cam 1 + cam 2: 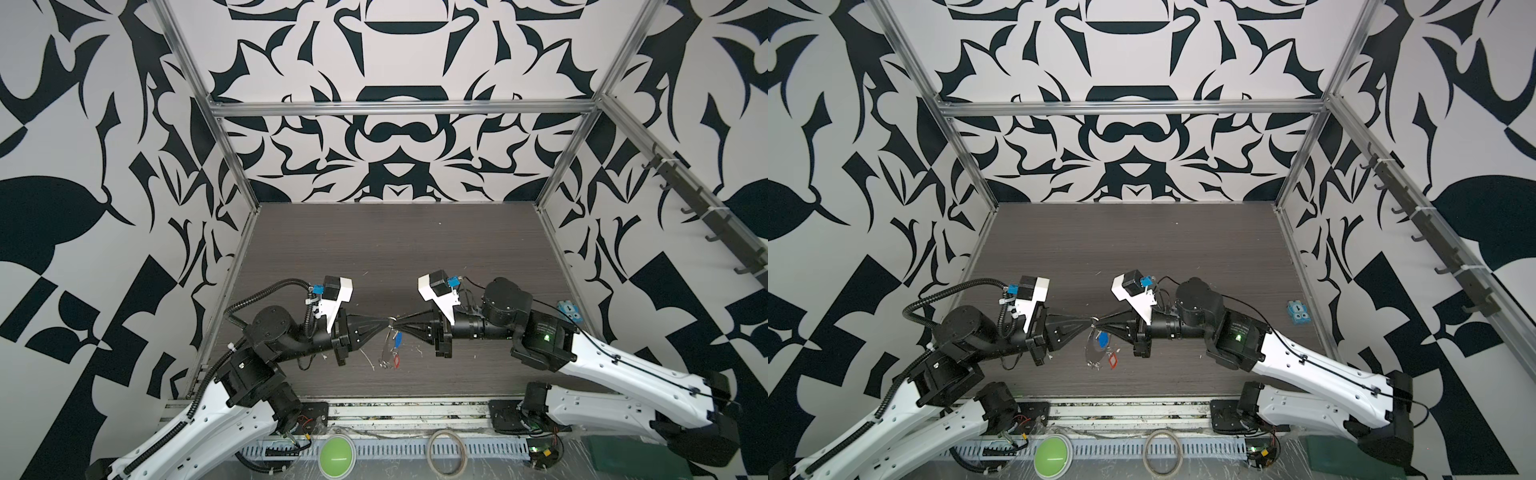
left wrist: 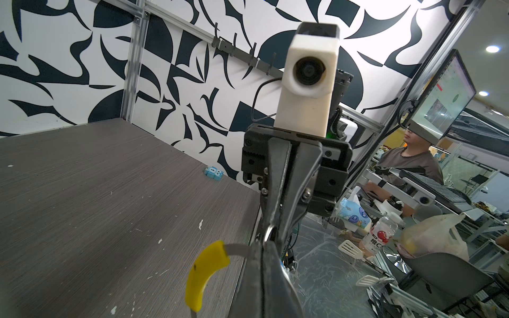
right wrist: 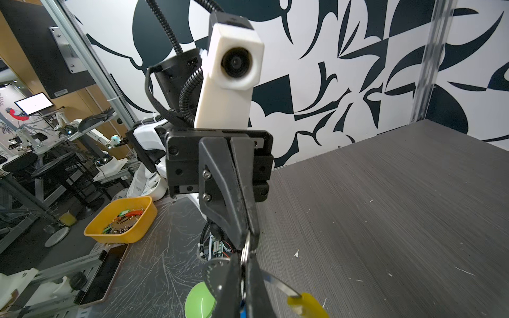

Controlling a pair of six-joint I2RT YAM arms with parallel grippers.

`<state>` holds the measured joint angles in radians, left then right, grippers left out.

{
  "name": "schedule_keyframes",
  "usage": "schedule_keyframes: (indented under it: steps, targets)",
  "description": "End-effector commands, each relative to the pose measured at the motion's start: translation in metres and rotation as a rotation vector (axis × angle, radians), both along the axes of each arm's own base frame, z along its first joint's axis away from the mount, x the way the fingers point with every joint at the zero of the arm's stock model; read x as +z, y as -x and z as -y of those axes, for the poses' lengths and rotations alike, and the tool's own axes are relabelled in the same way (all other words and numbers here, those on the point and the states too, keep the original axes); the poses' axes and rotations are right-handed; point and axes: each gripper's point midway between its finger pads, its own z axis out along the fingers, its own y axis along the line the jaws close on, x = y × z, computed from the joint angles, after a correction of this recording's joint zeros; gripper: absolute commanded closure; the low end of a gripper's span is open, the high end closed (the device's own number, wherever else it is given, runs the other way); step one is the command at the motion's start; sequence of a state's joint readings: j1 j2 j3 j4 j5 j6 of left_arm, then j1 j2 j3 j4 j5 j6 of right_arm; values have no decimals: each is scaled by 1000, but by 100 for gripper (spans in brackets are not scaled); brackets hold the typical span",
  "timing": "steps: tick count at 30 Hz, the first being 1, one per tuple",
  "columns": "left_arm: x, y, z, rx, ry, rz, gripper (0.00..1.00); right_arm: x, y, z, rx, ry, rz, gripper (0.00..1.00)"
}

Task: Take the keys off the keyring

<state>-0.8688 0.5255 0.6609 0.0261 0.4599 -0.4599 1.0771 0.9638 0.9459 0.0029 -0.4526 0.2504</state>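
My two grippers meet tip to tip above the table's front middle. The left gripper [image 1: 384,321] [image 2: 265,247] is shut on the keyring's grey wire [image 2: 238,247], right beside the yellow sleeve [image 2: 205,272] [image 3: 308,304]. The right gripper [image 1: 397,321] [image 3: 243,261] is shut on a small silver split ring [image 3: 245,247] [image 2: 269,232] of the keys. The keyring [image 1: 1096,351] hangs below the tips. A blue tag [image 1: 398,340] [image 1: 1102,340] dangles on it, and a red tag [image 1: 397,360] [image 1: 1112,361] with silver keys [image 1: 384,365] hangs lower, well above the tabletop.
A blue toy block [image 1: 568,311] [image 2: 213,173] lies by the right wall. In front of the table edge are a green dome button [image 1: 336,455] and a beige hoop [image 1: 448,451]. A hook rail [image 1: 706,212] runs along the right wall.
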Motion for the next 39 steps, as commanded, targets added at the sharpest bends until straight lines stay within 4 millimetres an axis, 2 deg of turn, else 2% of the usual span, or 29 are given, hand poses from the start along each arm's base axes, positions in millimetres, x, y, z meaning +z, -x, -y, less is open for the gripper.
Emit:
schedule_keyframes:
  steps: [1,4,5,7,9,12,21,30,39]
  targets:
    - [12,1,-3,6,30,27,100,14,4,-1,17,-27,14,100]
    - [12,1,-3,6,21,17,100,15,4,-1,22,-23,15,100]
    - [13,1,-3,5,20,16,97,15,4,0,19,-18,16,100]
    - [12,1,-4,10,14,10,80,14,4,2,19,-13,16,100]
    - [11,3,-5,4,12,11,70,13,5,4,27,-11,13,100]
    - [10,4,-5,-1,1,9,65,12,7,7,48,4,10,100]
    - [4,11,0,-58,-59,4,64,11,9,18,145,33,-25,100]
    - [-5,8,14,-108,-145,-64,68,5,18,15,250,105,-42,100]
    - [-7,10,15,-126,-165,-73,72,7,19,18,263,123,-22,100]
